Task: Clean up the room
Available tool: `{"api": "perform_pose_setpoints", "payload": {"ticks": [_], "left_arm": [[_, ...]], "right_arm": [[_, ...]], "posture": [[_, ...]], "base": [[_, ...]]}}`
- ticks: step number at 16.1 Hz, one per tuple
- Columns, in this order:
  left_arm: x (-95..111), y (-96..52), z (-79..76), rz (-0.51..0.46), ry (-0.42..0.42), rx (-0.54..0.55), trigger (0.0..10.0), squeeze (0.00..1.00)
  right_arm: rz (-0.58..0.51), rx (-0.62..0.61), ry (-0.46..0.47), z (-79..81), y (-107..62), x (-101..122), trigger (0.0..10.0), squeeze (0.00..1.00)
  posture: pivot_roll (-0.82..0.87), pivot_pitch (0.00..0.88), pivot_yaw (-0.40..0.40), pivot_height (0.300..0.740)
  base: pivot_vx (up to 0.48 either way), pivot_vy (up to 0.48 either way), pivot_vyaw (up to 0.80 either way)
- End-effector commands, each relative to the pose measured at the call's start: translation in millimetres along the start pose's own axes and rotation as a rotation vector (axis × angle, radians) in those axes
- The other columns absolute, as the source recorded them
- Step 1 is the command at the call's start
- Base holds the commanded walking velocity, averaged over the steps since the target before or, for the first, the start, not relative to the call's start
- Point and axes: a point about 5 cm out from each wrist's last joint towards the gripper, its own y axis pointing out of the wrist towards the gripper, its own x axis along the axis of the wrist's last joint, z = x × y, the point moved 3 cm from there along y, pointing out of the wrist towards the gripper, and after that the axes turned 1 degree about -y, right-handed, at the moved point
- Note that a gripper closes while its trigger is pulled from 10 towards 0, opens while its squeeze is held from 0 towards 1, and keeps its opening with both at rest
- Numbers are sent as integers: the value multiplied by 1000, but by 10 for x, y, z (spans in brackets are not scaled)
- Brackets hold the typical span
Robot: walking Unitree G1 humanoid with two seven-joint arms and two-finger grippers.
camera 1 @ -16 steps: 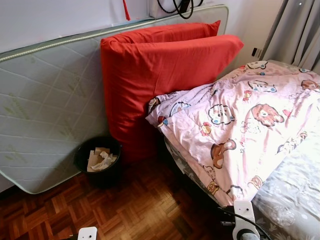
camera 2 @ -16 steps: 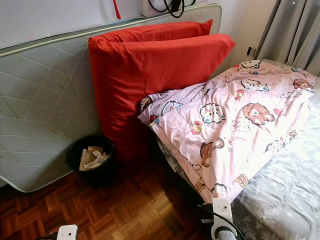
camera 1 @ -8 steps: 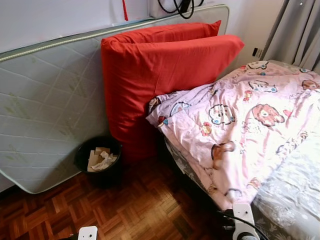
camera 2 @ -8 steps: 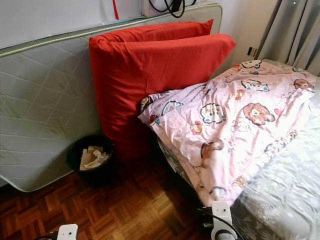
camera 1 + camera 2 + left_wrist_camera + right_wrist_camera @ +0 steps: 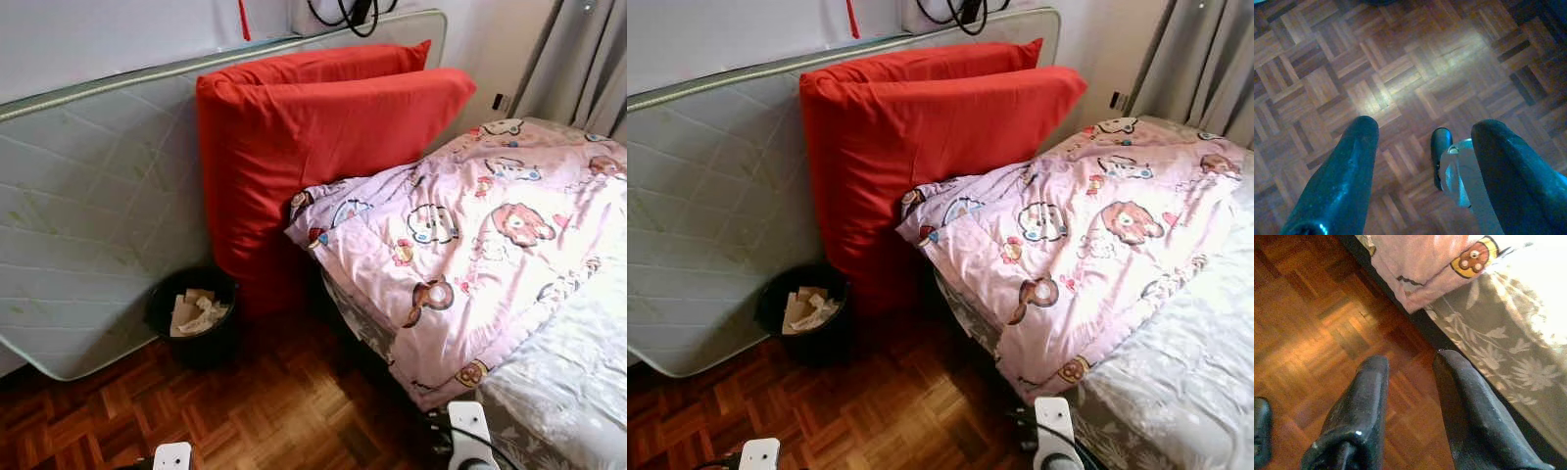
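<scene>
Spilling over the bed's near corner, the pink cartoon-print quilt (image 5: 470, 235) leans against a folded red cushion (image 5: 313, 147) propped on an upended mattress (image 5: 98, 215). A black bin (image 5: 193, 311) holding crumpled paper sits on the parquet floor (image 5: 274, 401) beside them. The right gripper (image 5: 1410, 382), fingers apart, hangs beside the grey floral sheet (image 5: 1508, 347); the left gripper (image 5: 1420, 147), fingers spread wide, hangs over bare parquet. A grey curtain (image 5: 588, 59) is cut off at the frame's edge.
</scene>
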Motion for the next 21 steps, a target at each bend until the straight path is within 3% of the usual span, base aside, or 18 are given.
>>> {"api": "perform_pose_setpoints", "payload": {"ticks": [1, 4, 6, 9, 12, 16, 21], "left_arm": [[-4, 3, 0, 9, 19, -4, 10000, 0], [14, 12, -10, 8, 18, -4, 10000, 0], [41, 24, -30, 4, 14, -5, 10000, 0], [69, 33, -31, -3, 10, -3, 10000, 0], [76, 35, 17, 3, 17, 2, 10000, 0], [109, 44, 36, -5, 10, 12, 10000, 0], [114, 50, 13, -3, 5, 10, 10000, 0]], "right_arm": [[-17, 26, 28, 32, 22, 80, 10000, 0], [-13, 113, -4, 157, 41, 118, 10000, 0], [29, 137, -27, 177, 25, -13, 10000, 0], [116, 14, 124, -72, -18, -276, 10000, 0], [150, -26, 170, -118, -61, -429, 10000, 0], [130, 34, 170, -3, -67, -430, 10000, 0], [109, 51, 155, 30, -55, -378, 10000, 0]], "posture": [[75, 0, 7, 740], [64, 0, 12, 740], [75, 0, 8, 740], [81, 0, 14, 740], [79, 0, 32, 740], [96, 0, 24, 740], [109, 0, 9, 740]], "base": [[0, 0, 0], [0, 0, 0], [0, 0, 0], [0, 0, 0], [0, 0, 0], [0, 0, 0], [0, 0, 749]]}}
